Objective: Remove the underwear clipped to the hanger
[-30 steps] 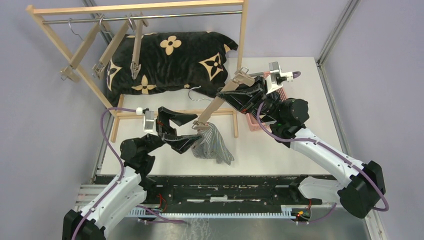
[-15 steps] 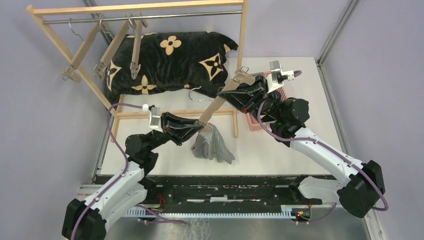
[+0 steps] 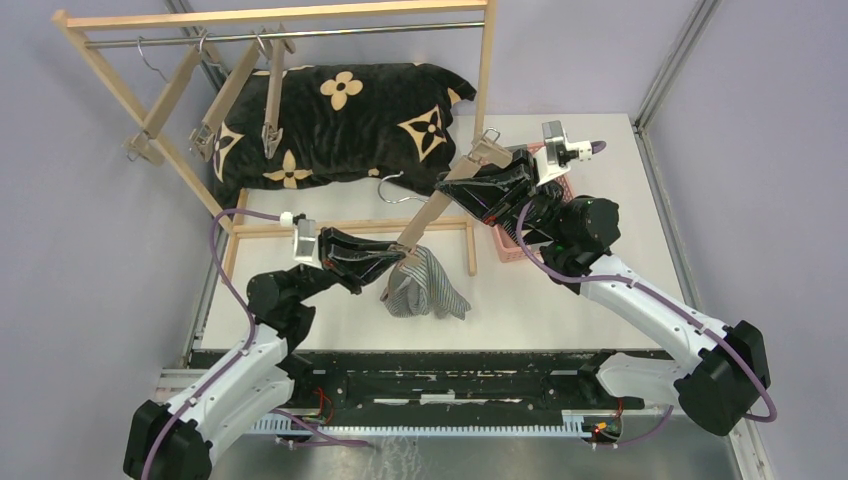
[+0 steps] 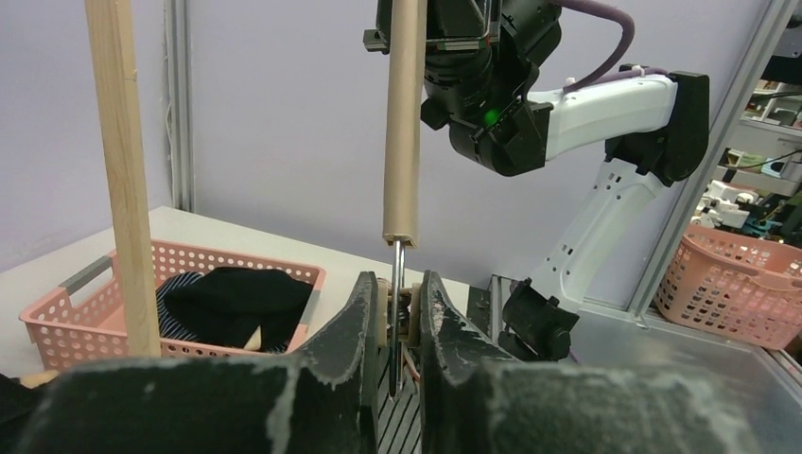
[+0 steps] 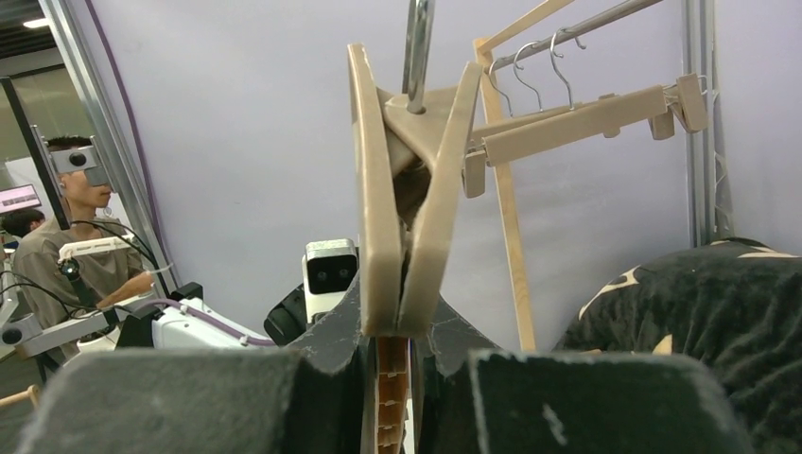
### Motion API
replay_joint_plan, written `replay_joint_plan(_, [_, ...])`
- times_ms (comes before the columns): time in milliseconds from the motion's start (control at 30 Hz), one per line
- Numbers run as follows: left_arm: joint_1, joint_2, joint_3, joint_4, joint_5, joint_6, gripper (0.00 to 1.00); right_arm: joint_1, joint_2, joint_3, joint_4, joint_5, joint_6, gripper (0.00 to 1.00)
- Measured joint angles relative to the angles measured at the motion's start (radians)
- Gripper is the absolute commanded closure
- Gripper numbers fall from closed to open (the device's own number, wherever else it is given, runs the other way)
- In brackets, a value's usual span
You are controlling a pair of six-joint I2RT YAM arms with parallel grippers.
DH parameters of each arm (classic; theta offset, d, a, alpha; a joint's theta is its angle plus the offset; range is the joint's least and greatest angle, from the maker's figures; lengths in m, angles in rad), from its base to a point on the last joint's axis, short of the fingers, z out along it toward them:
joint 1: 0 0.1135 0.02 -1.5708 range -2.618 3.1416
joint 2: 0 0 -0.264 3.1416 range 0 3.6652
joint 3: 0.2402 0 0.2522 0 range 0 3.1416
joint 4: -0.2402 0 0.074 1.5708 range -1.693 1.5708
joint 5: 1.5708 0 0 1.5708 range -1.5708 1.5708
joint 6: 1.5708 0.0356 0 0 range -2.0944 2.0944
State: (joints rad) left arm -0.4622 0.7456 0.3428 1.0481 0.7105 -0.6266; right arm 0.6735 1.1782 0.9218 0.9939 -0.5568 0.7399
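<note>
Left jaws pinched shut on the clip (image 4: pixel 396 284) holding the striped underwear (image 3: pixel 428 285); right jaws clamp the wooden hanger (image 4: pixel 404 123).

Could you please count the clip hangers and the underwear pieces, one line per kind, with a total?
Hangers: 4, three on the rack, one held.
Underwear pieces: 3, grey-white striped piece, black piece, navy striped piece.
Total: 7
</note>
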Motion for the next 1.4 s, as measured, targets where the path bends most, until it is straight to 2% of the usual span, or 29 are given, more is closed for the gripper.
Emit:
replay_joint_plan(67, [0.0, 0.006, 0.0, 0.002, 0.004, -0.003, 0.28, 0.0, 0.0, 0.0, 0.0, -0.001, 0.001, 0.99])
replay_joint_plan(100, [0.0, 0.01, 0.0, 0.003, 0.003, -0.005, 0.22, 0.0, 0.0, 0.0, 0.0, -0.002, 0.002, 0.99])
replay_joint_plan(267, [0.0, 0.048, 0.0, 0.013, -0.014, -0.032, 0.12, 0.007, 0.0, 0.0, -0.016, -0.027, -0.002, 0.99])
replay_joint_plan(433, [-0.005, 0.083, 0.005, 0.017, -0.029, -0.032, 0.11, 0.008, 0.0, 0.0, -0.024, -0.031, -0.004, 0.99])
replay_joint_plan(500, [-0.014, 0.1, 0.012, 0.019, -0.029, -0.032, 0.15, 0.01, 0.0, 0.0, -0.024, -0.031, -0.004, 0.99])
replay_joint_plan(533, [-0.02, 0.108, 0.015, 0.023, -0.029, -0.032, 0.3, 0.011, 0.0, 0.0, -0.024, -0.031, -0.004, 0.99])
replay_joint_plan(567, [-0.027, 0.115, 0.018, 0.024, -0.029, -0.032, 0.66, 0.012, 0.0, 0.0, -0.025, -0.031, -0.005, 0.99])
replay_joint_plan(600, [-0.035, 0.122, 0.021, 0.026, -0.029, -0.032, 0.92, 0.013, 0.0, 0.0, -0.026, -0.031, -0.006, 0.99])
replay_joint_plan(633, [-0.045, 0.129, 0.023, 0.03, -0.029, -0.037, 0.97, 0.014, 0.0, 0.0, -0.027, -0.031, -0.008, 0.99])
replay_joint_plan(833, [-0.093, 0.115, 0.029, 0.017, -0.007, -0.004, 0.95, 0.013, -0.001, 0.005, -0.042, -0.021, -0.022, 0.99])
replay_joint_plan(867, [-0.095, 0.1, 0.032, -0.005, -0.011, 0.007, 0.75, 0.013, -0.001, 0.006, -0.042, -0.021, -0.022, 0.99])
replay_joint_plan(933, [-0.097, 0.066, 0.04, -0.059, -0.021, 0.031, 0.07, 0.013, -0.002, 0.006, -0.041, -0.019, -0.021, 0.99])
replay_joint_plan(967, [-0.097, 0.048, 0.047, -0.091, -0.026, 0.051, 0.0, 0.014, -0.003, 0.006, -0.04, -0.019, -0.019, 0.99])
replay_joint_plan(1200, [-0.101, -0.02, 0.131, -0.265, -0.072, 0.124, 0.0, 0.016, -0.003, 0.007, -0.048, -0.03, -0.031, 0.99])
replay_joint_plan(1300, [-0.101, -0.013, 0.164, -0.311, -0.081, 0.146, 0.29, 0.018, -0.003, 0.007, -0.055, -0.032, -0.031, 0.99])
replay_joint_plan(1400, [-0.101, 0.004, 0.205, -0.367, -0.083, 0.174, 0.35, 0.019, -0.005, 0.007, -0.071, -0.037, -0.035, 0.99])
